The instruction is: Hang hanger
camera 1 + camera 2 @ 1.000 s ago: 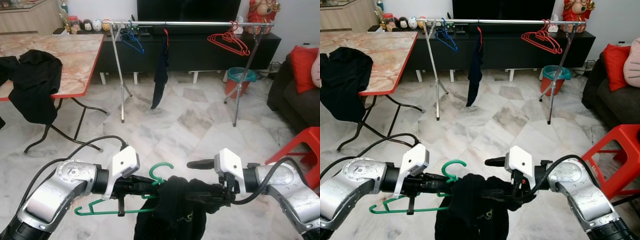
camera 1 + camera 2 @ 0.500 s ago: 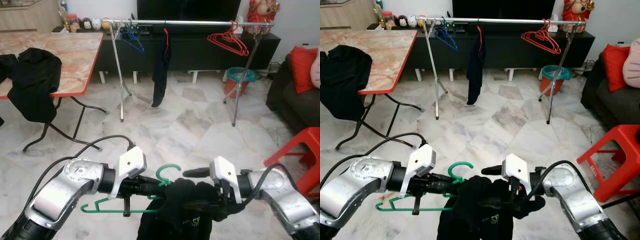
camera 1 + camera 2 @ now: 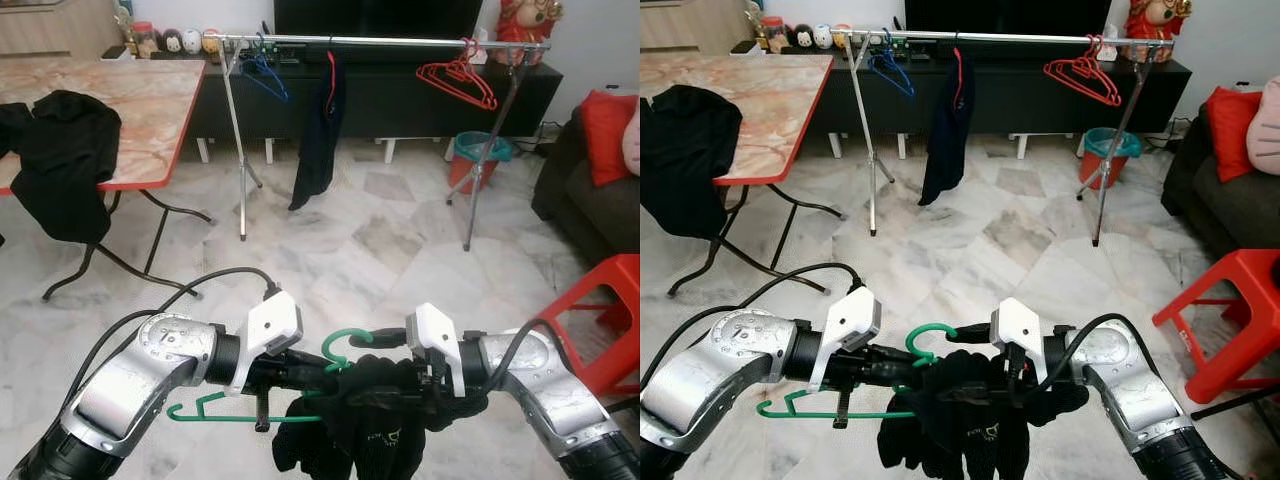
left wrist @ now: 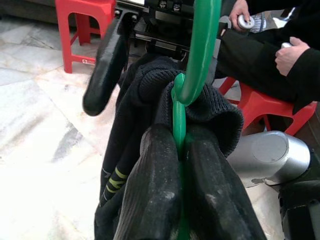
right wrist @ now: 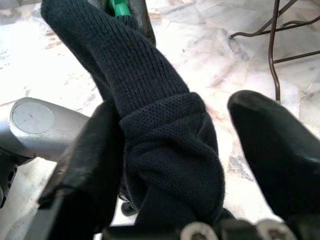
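Left pincer (image 4: 177,192) clamps the thin green plastic hanger (image 3: 345,345); right pincer (image 5: 175,165), fingers apart, straddles the ribbed black knit garment (image 3: 960,420).

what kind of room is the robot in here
Most likely a home living room: a dark TV cabinet along the far wall, a sofa with a red cushion at the right, and a marble-tiled floor with a clothes rail set up for laundry.

The floor (image 3: 350,250) up to the rail (image 3: 400,42) is open. A dark cloth (image 3: 318,140) and red hangers (image 3: 458,82) take up parts of the rail.
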{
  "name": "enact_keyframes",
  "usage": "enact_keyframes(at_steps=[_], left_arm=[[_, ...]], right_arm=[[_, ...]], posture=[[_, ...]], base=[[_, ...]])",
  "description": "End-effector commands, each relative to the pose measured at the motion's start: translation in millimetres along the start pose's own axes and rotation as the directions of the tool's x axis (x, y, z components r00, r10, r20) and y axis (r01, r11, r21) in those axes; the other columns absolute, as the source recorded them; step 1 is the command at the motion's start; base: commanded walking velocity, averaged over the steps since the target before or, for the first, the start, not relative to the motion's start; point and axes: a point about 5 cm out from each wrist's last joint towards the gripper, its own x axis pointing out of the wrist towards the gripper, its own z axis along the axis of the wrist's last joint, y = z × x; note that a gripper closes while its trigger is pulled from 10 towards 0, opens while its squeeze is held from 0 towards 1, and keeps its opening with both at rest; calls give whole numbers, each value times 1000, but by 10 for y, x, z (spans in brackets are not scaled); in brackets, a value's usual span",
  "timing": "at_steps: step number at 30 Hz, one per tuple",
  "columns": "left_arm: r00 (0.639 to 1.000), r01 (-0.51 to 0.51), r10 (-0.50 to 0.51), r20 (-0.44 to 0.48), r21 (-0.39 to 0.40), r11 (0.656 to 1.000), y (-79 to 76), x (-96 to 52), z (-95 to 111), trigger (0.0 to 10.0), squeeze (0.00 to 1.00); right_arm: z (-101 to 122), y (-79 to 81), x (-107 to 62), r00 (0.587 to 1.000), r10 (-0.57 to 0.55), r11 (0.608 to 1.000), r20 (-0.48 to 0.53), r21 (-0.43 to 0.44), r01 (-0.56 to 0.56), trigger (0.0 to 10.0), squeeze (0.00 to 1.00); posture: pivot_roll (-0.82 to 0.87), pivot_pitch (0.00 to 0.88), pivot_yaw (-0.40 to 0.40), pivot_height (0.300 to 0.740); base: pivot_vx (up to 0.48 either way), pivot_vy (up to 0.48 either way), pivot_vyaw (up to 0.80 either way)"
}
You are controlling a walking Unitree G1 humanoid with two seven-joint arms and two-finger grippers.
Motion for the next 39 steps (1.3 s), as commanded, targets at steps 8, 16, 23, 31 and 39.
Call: enact_keyframes(at_steps=[8, 16, 23, 31, 39], left_arm=[[999, 10, -13, 36, 69, 998, 15, 24, 129, 10000, 0], [999, 9, -12, 37, 73, 997, 21, 29, 141, 10000, 0], [999, 7, -10, 42, 78, 997, 31, 42, 158, 10000, 0], [999, 2, -5, 45, 79, 997, 39, 44, 164, 10000, 0], [999, -2, -2, 47, 79, 997, 48, 51, 165, 10000, 0]], right_arm=[[-51, -41, -10, 998, -9, 1000, -56, -15, 8, 0, 0], [-70, 8, 20, 997, 25, 999, -75, -19, -26, 0, 0], [-77, 11, 33, 996, 36, 999, -84, -23, -38, 0, 0], [-64, 4, 35, 996, 29, 999, -84, -28, -32, 0, 0], [-47, -3, 45, 996, 25, 999, -82, -34, -28, 0, 0]], posture=[[16, 0, -36, 740], [16, 0, -33, 740], [14, 0, -32, 740], [10, 0, -30, 740], [9, 0, -29, 740]], base=[[0, 0, 0], [0, 0, 0], [0, 0, 0], [0, 0, 0], [0, 0, 0]])
